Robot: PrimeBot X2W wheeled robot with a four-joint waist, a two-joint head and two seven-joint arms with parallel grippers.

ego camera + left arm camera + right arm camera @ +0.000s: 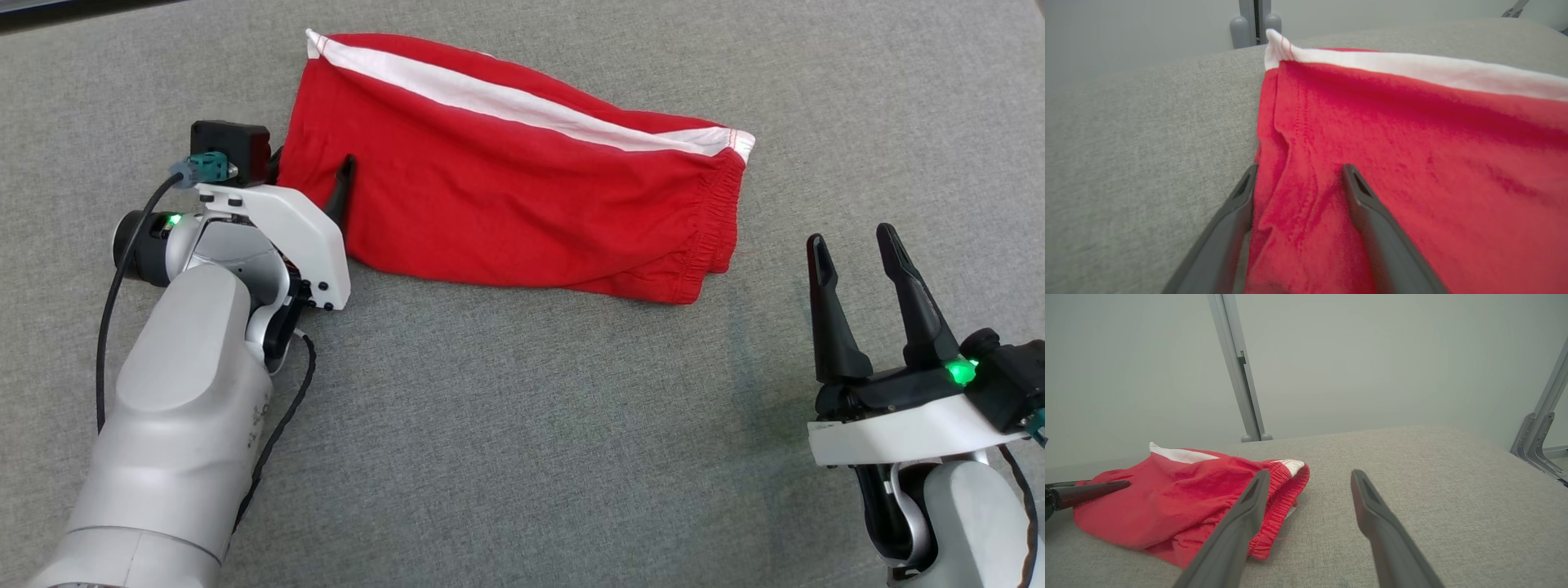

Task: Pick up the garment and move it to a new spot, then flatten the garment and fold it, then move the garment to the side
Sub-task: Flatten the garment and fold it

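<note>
Left end effector [1299,169] straddles one garment [522,188]; right end effector [851,237] gapes apart.

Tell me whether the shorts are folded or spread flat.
Folded: the shorts lie doubled over, with stacked waistband layers at the right end.

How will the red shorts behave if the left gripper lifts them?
Probably floppy: the red shorts lie in soft folds, so lifted at the left gripper they would likely drape and unfold. Likely light: thin cloth. Pushed, they may bunch on the textured grey surface.
</note>
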